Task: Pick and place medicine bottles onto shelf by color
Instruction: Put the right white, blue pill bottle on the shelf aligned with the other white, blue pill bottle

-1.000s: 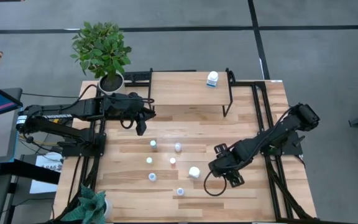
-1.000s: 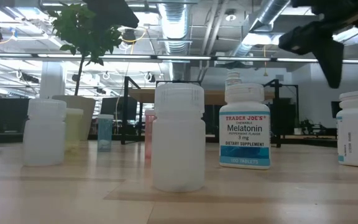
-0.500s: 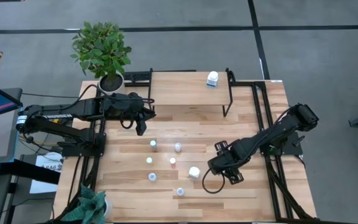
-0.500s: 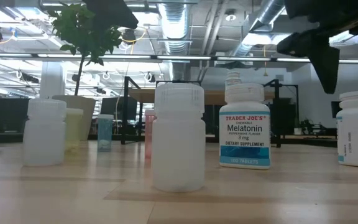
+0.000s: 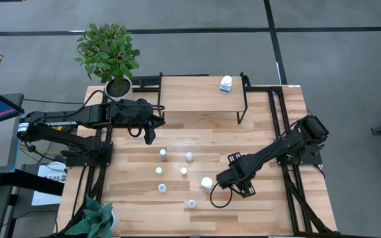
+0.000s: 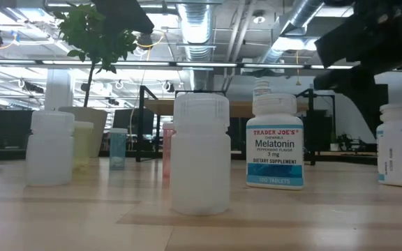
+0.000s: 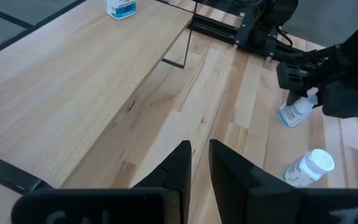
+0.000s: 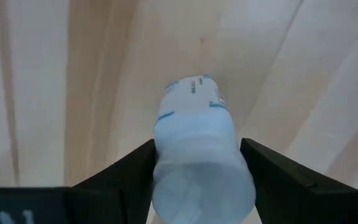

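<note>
A: Where is the right end effector [image 5: 241,174] now, and why so low?

B: Its two fingers stand apart, one on each side of a stubby white bottle [image 8: 199,144] with a blue-printed label. It is near the worktop [image 5: 270,125] to take the bottle by its body; I cannot tell whether the pads already press it. In the high view this bottle [image 5: 207,182] is at about three o'clock of the loose group of vials [image 5: 176,165].

A: And the left end effector [image 7: 196,163]?

B: Its fingers are closed on nothing. It waits at about ten o'clock of the group, pointing over the worktop.

A: Why is one bottle apart?

B: One white bottle [image 5: 226,83] stands already on the shelf [image 5: 190,94], at twelve o'clock of the worktop, toward its right end. I judge the white ones are collected there, so the vials would go to other parts.
</note>
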You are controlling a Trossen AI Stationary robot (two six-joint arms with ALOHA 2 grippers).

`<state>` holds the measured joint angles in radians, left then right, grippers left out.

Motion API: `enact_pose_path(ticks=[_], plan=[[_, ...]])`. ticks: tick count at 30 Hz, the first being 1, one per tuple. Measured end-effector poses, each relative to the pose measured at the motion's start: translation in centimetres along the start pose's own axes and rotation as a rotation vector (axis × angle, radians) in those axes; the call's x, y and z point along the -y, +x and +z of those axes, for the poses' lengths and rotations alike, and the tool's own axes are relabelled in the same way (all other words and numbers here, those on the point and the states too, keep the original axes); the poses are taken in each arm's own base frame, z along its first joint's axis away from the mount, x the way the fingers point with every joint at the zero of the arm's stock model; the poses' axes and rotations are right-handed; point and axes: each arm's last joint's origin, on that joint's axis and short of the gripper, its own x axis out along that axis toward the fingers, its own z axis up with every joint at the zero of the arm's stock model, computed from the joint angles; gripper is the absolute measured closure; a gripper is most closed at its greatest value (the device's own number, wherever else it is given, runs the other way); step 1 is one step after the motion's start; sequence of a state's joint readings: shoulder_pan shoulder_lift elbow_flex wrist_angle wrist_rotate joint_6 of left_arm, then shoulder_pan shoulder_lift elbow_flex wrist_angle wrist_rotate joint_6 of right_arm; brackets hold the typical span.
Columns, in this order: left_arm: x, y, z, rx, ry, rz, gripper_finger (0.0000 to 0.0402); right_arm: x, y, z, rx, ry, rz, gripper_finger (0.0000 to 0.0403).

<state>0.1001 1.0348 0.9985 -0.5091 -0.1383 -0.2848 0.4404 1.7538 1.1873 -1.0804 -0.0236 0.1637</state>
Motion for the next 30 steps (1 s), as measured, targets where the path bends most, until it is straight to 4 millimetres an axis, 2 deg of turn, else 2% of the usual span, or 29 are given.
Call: enact_pose_path(ticks=[3,7,10,13,16,22,26,30], plan=[[0.0,0.0,0.0,-0.001,0.0,0.001,0.0359,0.0,-0.2,-0.1,0.005,0.012,0.001,0.0179],[0.0,0.0,0.0,-0.004,0.001,0.002,0.0359,0.0,-1.6,-0.4,0.026,0.014,0.005,0.0234],[0.0,0.0,0.0,-0.004,0.001,0.002,0.0359,0.4,-3.0,-0.4,0.047,0.028,0.01,0.0239],[0.0,0.0,-0.1,-0.007,0.001,0.002,0.0359,1.6,-5.3,-0.7,0.074,0.065,0.012,0.0239],[0.0,0.0,-0.1,-0.009,0.002,0.003,0.0359,3.7,-7.9,-1.3,0.113,0.109,-0.027,0.0239],[0.0,0.0,-0.1,-0.009,0.002,0.003,0.0359,9.0,-12.8,-3.5,0.215,0.274,-0.106,0.0239],[0.0,0.0,-0.1,-0.009,0.002,0.003,0.0359,12.7,-15.1,-4.8,0.26,0.407,-0.149,0.0228],[0.0,0.0,-0.1,-0.009,0.002,0.003,0.0359,16.6,-16.3,-5.7,0.239,0.44,-0.174,0.0233]])
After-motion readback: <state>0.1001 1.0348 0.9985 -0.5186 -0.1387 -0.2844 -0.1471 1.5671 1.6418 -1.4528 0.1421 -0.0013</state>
